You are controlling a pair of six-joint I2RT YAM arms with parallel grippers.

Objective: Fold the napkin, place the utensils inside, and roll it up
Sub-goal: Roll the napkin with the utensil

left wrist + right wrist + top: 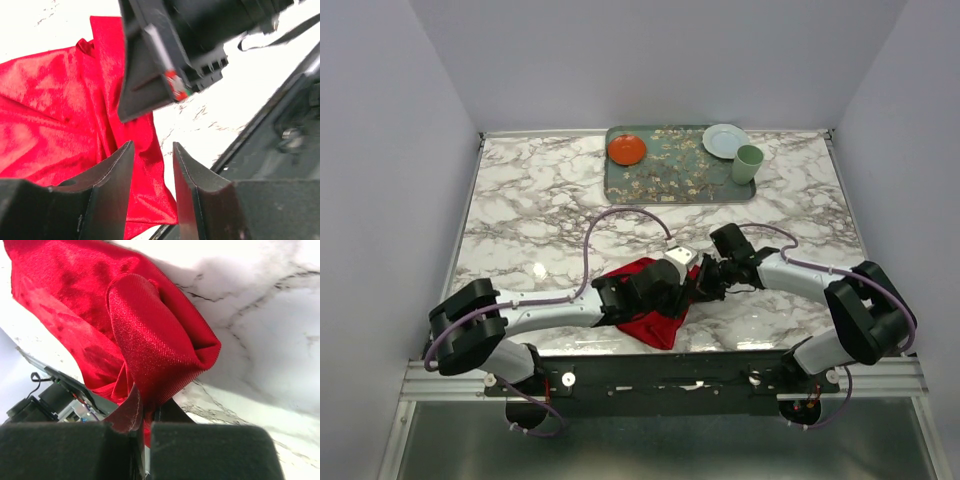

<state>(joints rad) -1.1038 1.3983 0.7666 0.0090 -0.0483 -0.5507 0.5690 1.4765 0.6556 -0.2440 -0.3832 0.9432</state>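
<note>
At the near middle of the bench [540,210], between my two arms, the red napkin [655,328] lies bunched and partly doubled over, not yet a neat fold. I judge the task to be early. The folding is under way, nothing is laid inside the cloth, and no rolling has begun. All of that is left, starting with flattening the fold. The cutlery I cannot make out in any view. On the far side sits the tray [670,185] with an orange plate [627,149], a pale plate [725,139] and a green cup [748,163], all well apart from the cloth. My right jaws are clenched on the napkin: a hump of cloth rises off the bench and a pinch of it runs down between the two fingers [210,450], with no gap showing. My left jaws are released and stand partly apart, with a clear slot between them. The napkin's edge lies beneath that slot, but I cannot tell whether either side touches it.
</note>
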